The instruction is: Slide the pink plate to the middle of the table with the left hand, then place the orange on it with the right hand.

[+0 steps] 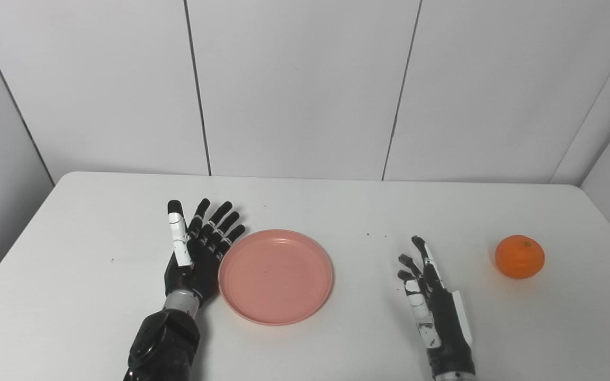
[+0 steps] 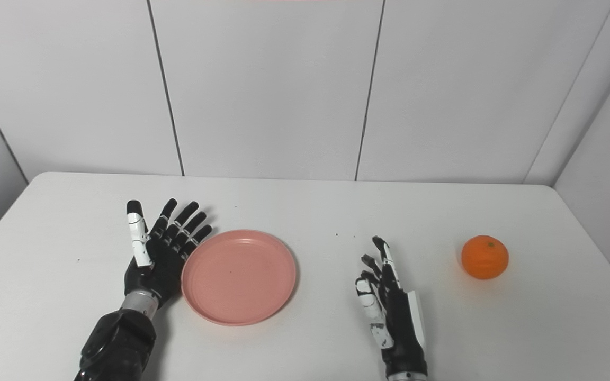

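Pink plate (image 1: 276, 276) touches the splayed, empty left hand (image 1: 196, 254); push level toward the right edge; right hand (image 1: 434, 307) waits, fingers apart.

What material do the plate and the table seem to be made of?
The plate looks like plastic, matte to slightly satin: one even pink colour, a thin moulded rim and only soft highlights. It might also be melamine; the look leaves that open. The table has a smooth white top with rounded corners and a faint sheen, probably laminate or painted board.
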